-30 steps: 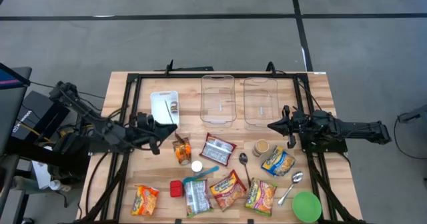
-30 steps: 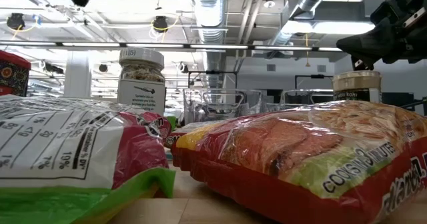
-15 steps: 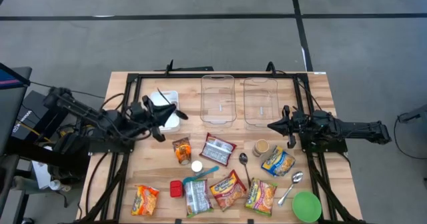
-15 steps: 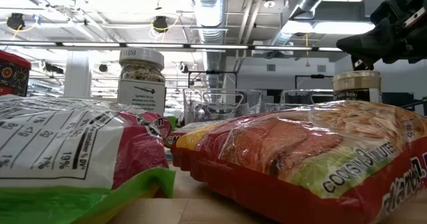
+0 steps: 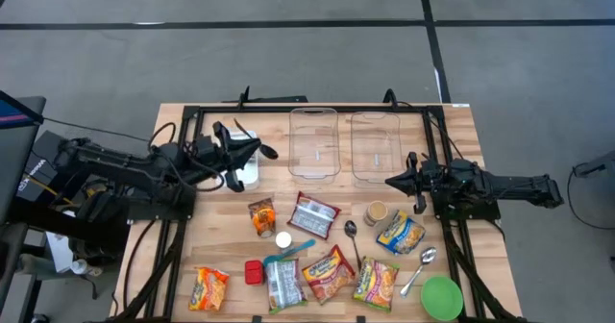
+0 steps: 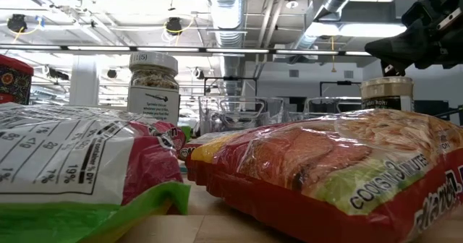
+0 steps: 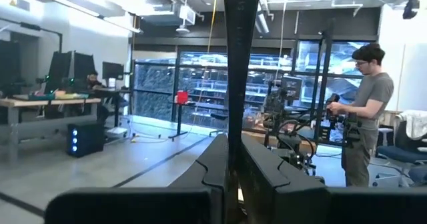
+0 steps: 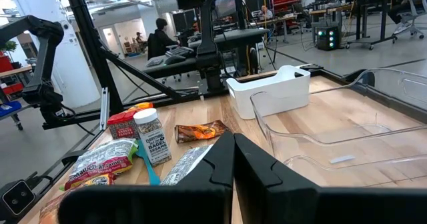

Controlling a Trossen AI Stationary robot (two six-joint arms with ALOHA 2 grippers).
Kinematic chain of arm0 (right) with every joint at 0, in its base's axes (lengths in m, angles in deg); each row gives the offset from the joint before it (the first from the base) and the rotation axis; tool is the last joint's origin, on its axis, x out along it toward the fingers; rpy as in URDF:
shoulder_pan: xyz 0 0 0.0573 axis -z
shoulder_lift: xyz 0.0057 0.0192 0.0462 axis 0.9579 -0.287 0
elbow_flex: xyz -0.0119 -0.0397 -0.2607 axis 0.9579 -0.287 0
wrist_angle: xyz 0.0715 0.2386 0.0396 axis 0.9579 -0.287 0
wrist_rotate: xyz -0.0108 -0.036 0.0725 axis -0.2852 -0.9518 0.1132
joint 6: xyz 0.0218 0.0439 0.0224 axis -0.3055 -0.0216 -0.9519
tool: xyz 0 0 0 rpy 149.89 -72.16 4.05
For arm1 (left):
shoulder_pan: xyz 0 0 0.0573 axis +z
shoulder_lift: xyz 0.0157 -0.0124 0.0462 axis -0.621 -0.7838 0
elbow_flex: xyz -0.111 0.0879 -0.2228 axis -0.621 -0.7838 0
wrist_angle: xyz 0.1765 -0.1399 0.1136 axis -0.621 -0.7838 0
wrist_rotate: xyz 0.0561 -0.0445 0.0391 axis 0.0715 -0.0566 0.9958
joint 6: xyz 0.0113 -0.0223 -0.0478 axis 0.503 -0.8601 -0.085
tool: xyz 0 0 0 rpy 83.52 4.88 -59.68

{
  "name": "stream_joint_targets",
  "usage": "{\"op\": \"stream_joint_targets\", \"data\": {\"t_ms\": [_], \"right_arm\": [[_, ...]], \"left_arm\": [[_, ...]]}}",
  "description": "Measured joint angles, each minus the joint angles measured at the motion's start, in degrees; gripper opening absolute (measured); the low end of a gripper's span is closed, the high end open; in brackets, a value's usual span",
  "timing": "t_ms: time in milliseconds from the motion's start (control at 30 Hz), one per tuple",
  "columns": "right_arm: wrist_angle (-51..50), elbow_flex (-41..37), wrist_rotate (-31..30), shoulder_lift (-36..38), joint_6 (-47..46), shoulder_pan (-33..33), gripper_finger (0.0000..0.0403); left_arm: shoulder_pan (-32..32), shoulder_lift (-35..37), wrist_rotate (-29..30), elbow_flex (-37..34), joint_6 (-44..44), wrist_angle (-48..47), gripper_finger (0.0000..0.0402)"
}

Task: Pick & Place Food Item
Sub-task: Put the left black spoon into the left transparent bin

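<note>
half the white tray point(image 5: 250, 172) under left arm's fingers point(image 5: 233, 154)

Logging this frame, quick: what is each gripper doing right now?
Left gripper: closed on a spoon, over the white container.
Right gripper: closed, holding nothing.

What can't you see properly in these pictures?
- White tray: in the high view, the left tool and its arm cover most of it, so what is inside is hidden.
- Spoon in the left tool: the left wrist view shows only its thin handle, cut off at the top edge.
- Table behind the noodle packet: in the low view, the packet blocks it.
</note>
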Motion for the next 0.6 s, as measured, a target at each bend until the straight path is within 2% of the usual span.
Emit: {"op": "stream_joint_targets", "data": {"t_ms": [300, 433, 600], "right_arm": [[-0.01, 0.0, -0.01, 0.01, -0.01, -0.01, 0.0], [0.01, 0.01, 0.0, 0.0, 0.0, -0.02, 0.0], [-0.01, -0.01, 0.0, 0.0, 0.0, -0.02, 0.0]], "left_arm": [[9.97, -2.27, -9.83, 2.32, -3.11, 0.46, 0.0012], [12.66, -7.11, -13.41, 5.98, -3.13, 0.41, 0.0015], [14.48, -14.69, -14.23, 11.58, -3.11, -0.61, 0.0013]]}}
